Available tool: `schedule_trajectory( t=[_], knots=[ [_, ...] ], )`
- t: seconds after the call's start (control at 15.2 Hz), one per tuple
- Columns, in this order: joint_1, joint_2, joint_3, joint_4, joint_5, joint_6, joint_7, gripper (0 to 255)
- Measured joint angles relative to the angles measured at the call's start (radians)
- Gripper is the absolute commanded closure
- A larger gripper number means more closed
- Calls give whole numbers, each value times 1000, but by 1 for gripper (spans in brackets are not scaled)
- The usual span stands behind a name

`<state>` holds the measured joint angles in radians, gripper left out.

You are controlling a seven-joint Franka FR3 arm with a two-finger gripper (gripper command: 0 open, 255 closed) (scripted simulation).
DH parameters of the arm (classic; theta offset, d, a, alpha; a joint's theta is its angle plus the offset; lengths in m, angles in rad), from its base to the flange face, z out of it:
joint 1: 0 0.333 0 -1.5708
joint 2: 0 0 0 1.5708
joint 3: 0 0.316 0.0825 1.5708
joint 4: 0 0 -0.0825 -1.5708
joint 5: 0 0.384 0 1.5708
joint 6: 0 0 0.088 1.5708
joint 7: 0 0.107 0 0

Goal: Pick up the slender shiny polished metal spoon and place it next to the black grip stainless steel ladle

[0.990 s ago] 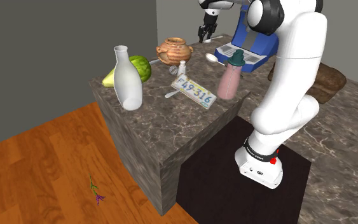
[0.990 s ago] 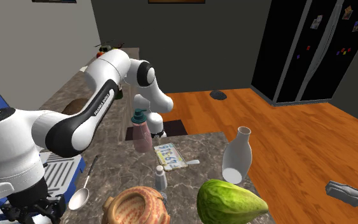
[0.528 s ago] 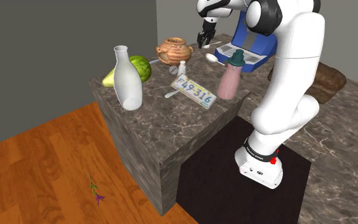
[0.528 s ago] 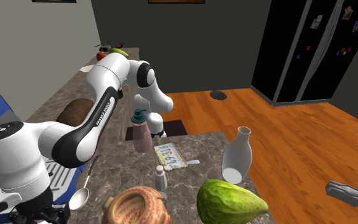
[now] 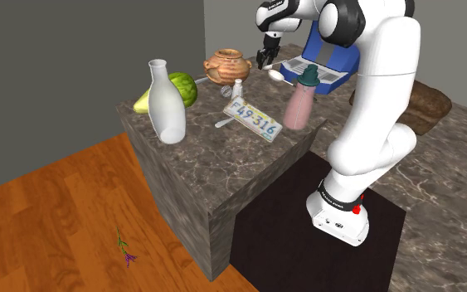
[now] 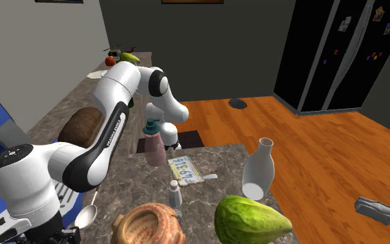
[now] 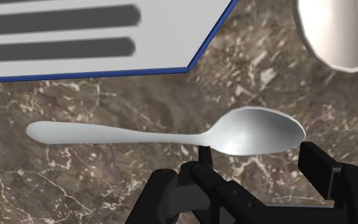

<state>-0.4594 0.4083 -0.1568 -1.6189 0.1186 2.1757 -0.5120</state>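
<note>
The shiny metal spoon (image 7: 171, 135) lies flat on the dark marble counter (image 5: 223, 178), beside a blue-and-white box (image 5: 327, 66). It also shows in the shoulder view (image 5: 278, 76). My gripper (image 7: 257, 162) hangs open just above the counter, its fingers apart by the spoon's bowl and neck, holding nothing. In the shoulder view the gripper (image 5: 264, 63) is just left of the spoon. A round-headed metal utensil (image 5: 222, 91), the ladle, lies by the blue-and-white box, near the spoon; its dark grip shows in the second exterior view.
A brown clay pot (image 5: 227, 65), a shaker (image 5: 237, 88), a green melon (image 5: 183, 89) and a tall white vase (image 5: 165, 104) crowd the counter's far side. A licence plate (image 5: 253, 119) and a pink bottle (image 5: 299, 101) stand nearer. Another small spoon (image 5: 225, 123) lies by the plate.
The arm has lowered the gripper toward the counter and shifted it slightly to the shoulder view's left, ending close to the spoon. The spoon has not moved.
</note>
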Motion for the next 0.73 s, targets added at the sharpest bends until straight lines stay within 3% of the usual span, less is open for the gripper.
schedule_trajectory(
  t=[0.26,0.33,0.73],
  knots=[
    [0,1,0,-1,0,3,0,255],
    [0,1,0,-1,0,3,0,0],
    [0,1,0,-1,0,3,0,0]
  ],
)
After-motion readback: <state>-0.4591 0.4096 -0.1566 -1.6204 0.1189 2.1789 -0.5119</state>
